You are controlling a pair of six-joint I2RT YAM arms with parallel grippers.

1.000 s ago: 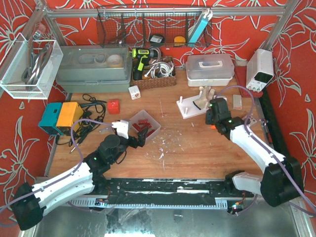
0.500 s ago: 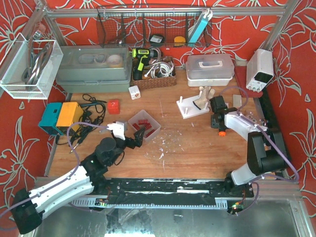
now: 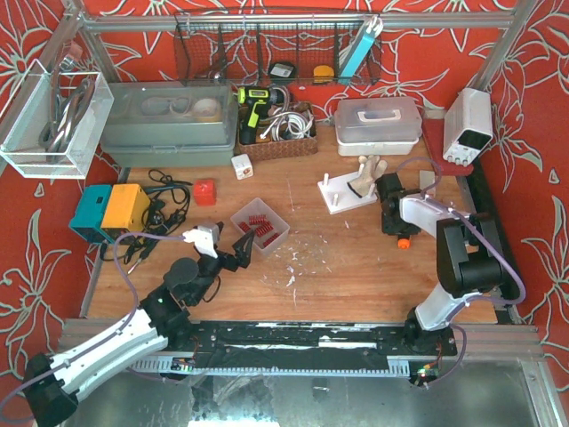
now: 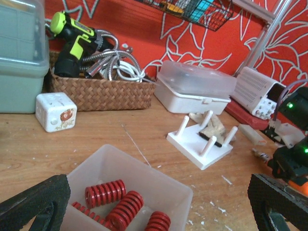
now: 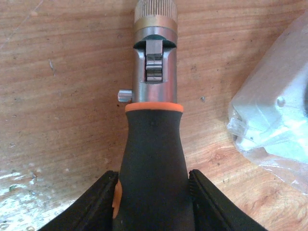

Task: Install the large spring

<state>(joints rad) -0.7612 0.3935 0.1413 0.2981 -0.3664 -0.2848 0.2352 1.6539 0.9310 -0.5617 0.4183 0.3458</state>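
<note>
Several large red springs (image 4: pixel 103 192) lie in a clear plastic tray (image 4: pixel 144 169), which also shows in the top view (image 3: pixel 272 235). My left gripper (image 4: pixel 154 204) is wide open and empty, just short of the tray's near side; in the top view it (image 3: pixel 242 247) sits at the tray's near-left corner. The white peg fixture (image 3: pixel 345 194) stands to the right, also in the left wrist view (image 4: pixel 201 153). My right gripper (image 5: pixel 153 197) is opening around the black and orange handle of a hand tool (image 5: pixel 153 149) lying on the table, right of the fixture (image 3: pixel 391 219).
A clear bag with a metal part (image 5: pixel 274 115) lies right of the tool. A white cube (image 4: pixel 56 111), a wicker basket (image 4: pixel 101 95) with a drill, a white lidded box (image 4: pixel 195 89) and a power supply (image 3: pixel 468 123) stand at the back. Cables and a teal-orange box (image 3: pixel 111 212) are at the left.
My left arm has barely moved, gripper still open at the tray. My right arm has folded in, and its gripper has shifted slightly nearer beside the fixture.
</note>
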